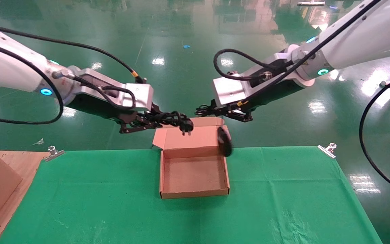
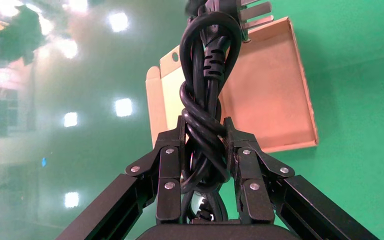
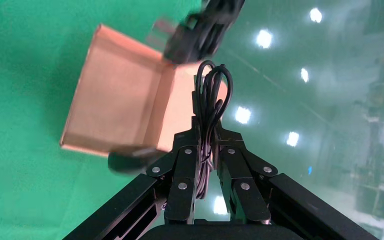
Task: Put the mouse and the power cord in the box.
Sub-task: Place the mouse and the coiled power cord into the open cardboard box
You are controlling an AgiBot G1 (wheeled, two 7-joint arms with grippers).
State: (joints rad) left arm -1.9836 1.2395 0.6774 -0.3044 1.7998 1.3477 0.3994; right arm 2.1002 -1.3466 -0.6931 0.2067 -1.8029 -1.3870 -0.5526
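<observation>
With the left hand (image 1: 147, 120) clamped on the power cord (image 1: 173, 118) at frame centre and the right hand (image 1: 220, 110) pinching the cable, the mouse (image 1: 224, 140) dangles at the upper right rim of the open box (image 1: 195, 191) and could swing outside.

White arms, each with a glowing cyan ring. Silver wrist blocks. Black cables looped alongside, gold connectors. Left gripper (image 1: 154, 120) and right gripper (image 1: 215, 110): black linkage fingers, silver screws.
</observation>
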